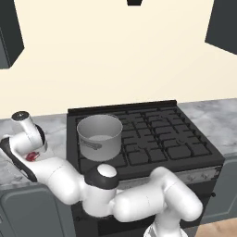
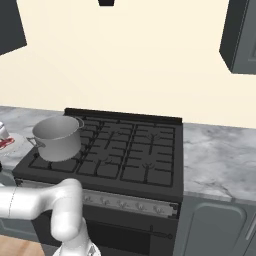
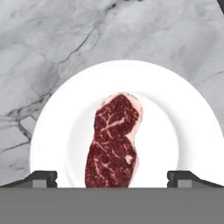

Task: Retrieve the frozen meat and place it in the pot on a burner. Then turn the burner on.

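The arm (image 1: 139,199) was built of smooth, glossy white rounded segments with dark collars at the joints. The gripper (image 3: 112,177) ended in two small dark, blocky finger tips (image 3: 41,178).

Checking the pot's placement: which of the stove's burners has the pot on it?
The front-left burner: the pot stands on it, nearest the plate; the other grates are bare.

Round white plate (image 3: 52,135) on grey marbled counter (image 3: 48,39); dark cabinets (image 2: 240,35) overhead.
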Motion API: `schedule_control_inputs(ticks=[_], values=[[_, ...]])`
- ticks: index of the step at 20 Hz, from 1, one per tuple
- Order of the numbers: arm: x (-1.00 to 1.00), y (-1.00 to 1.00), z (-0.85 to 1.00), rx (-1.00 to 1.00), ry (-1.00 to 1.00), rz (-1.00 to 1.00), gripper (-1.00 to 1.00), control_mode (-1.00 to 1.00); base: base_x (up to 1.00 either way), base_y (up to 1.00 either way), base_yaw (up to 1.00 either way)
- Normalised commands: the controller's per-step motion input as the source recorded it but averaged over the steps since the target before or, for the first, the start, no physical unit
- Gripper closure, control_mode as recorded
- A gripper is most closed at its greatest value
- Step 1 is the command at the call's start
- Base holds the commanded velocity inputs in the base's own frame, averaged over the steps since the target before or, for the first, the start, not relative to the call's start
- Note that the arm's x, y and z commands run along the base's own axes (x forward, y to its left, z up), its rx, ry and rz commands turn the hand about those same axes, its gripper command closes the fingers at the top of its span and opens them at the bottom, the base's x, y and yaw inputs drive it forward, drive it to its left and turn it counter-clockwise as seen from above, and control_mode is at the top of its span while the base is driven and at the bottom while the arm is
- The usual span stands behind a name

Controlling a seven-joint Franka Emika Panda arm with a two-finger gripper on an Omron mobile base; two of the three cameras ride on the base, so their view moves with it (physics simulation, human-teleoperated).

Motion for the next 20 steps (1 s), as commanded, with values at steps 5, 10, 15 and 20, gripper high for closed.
schedule_control_inputs(ticks=[5, 10, 15, 20], values=[[0.07, 0.02, -0.35, -0.02, 0.06, 0.00, -1.00, -1.00, 0.00, 0.00, 0.00], [0.06, 0.00, -0.44, 0.00, 0.02, 0.00, -1.00, -1.00, 0.00, 0.00, 0.00], [0.06, 0.00, -0.36, 0.00, 0.00, 0.00, -1.00, -1.00, 0.00, 0.00, 0.00], [0.09, 0.00, -0.35, 0.00, 0.03, 0.00, -1.00, -1.00, 0.00, 0.00, 0.00]])
